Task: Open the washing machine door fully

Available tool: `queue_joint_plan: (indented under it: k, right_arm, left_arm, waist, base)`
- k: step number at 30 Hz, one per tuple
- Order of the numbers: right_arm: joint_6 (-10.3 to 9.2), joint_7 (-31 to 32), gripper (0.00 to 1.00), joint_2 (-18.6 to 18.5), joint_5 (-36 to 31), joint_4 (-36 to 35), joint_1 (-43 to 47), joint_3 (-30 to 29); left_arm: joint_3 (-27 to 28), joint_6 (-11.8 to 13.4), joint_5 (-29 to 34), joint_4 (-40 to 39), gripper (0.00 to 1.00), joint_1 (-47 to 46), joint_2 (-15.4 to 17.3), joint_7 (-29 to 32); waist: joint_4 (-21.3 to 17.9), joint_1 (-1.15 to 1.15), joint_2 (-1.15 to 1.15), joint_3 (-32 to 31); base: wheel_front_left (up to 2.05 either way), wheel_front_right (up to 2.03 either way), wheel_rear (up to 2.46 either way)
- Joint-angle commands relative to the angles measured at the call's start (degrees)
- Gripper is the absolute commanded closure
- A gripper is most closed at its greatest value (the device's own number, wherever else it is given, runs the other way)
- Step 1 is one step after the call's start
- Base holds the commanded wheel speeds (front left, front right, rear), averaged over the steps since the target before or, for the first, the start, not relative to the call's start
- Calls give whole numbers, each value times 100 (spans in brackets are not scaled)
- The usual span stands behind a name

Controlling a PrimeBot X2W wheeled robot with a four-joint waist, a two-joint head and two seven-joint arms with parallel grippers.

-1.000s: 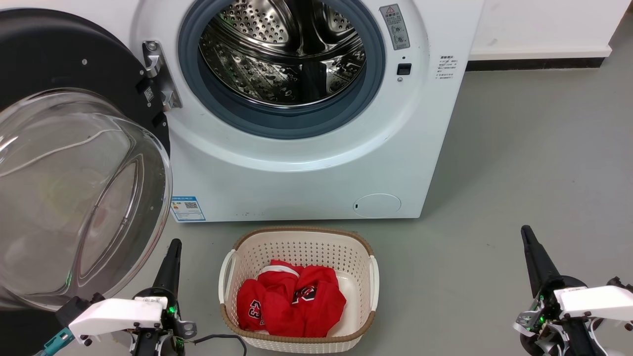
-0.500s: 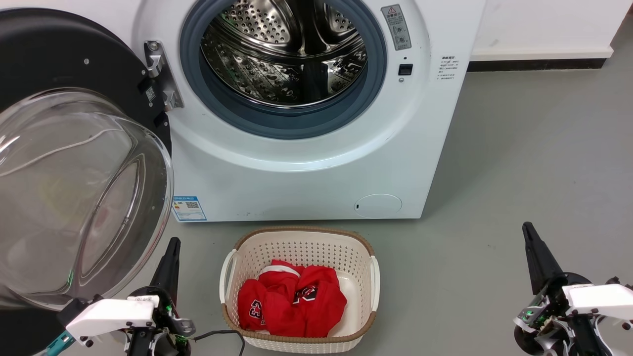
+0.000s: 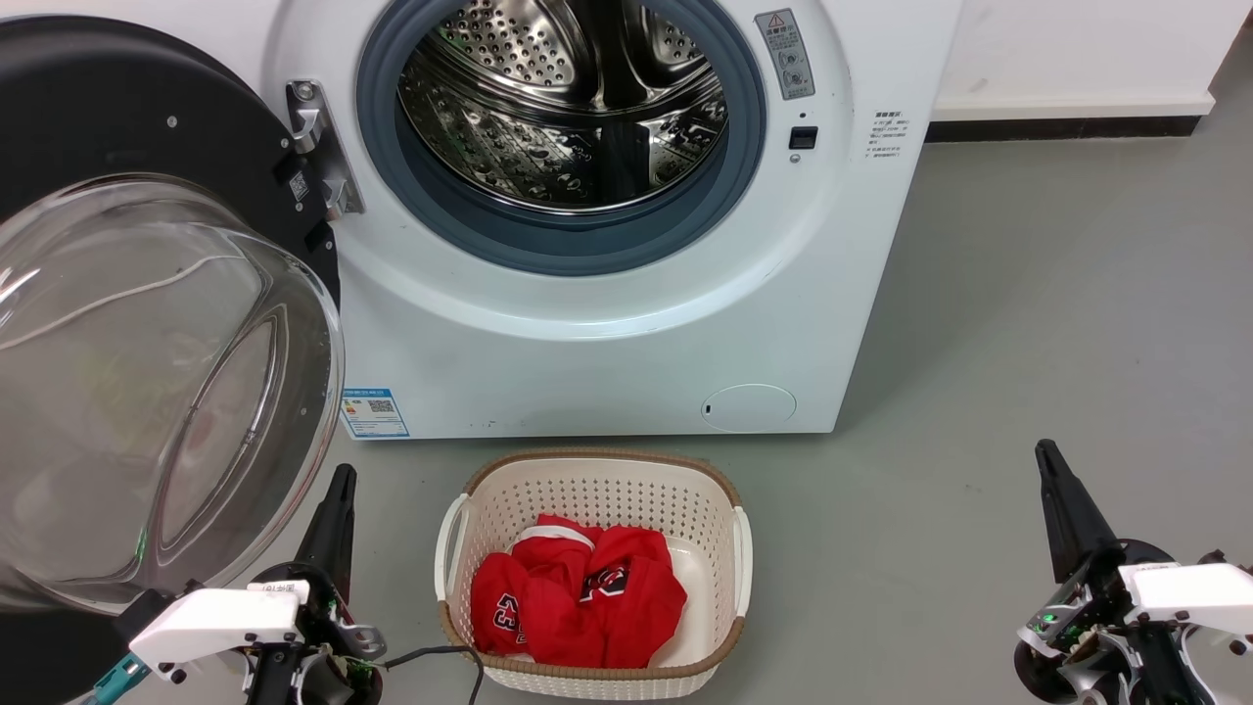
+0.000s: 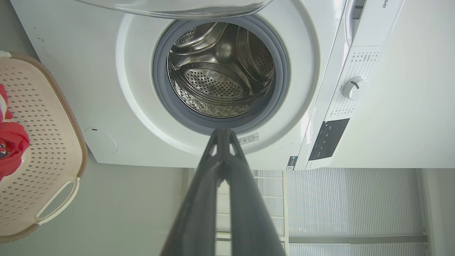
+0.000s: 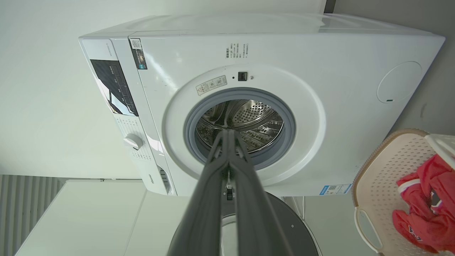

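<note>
The washing machine door stands swung wide open at the left of the white machine, its black ring behind a clear bulging glass bowl that faces me. The steel drum is exposed. In the right wrist view the door shows low behind the fingers. My left gripper is shut, just right of the glass bowl's lower edge and apart from it, holding nothing. My right gripper is shut over bare floor at the lower right. Both grippers point at the drum opening.
A cream perforated basket with red clothes sits on the grey floor in front of the machine, between my two arms. A white wall with a dark skirting strip runs behind at the right.
My right gripper has barely moved since a second ago and now holds still. The left gripper has barely shifted. The door has not moved.
</note>
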Motion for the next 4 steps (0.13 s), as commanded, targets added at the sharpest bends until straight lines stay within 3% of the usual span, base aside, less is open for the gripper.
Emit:
queue_joint_plan:
  k: [1,4]
  right_arm:
    - [0,32,100,20,-18,8,-73,-8]
    - [0,37,100,22,-26,8,-74,-16]
  left_arm:
    - [10,-24,21,8,100,-48,4,21]
    - [15,-24,23,8,100,-48,1,16]
  waist:
    - [0,0,0,0]
    - [0,0,0,0]
  base:
    - [0,0,0]
    - [0,0,0]
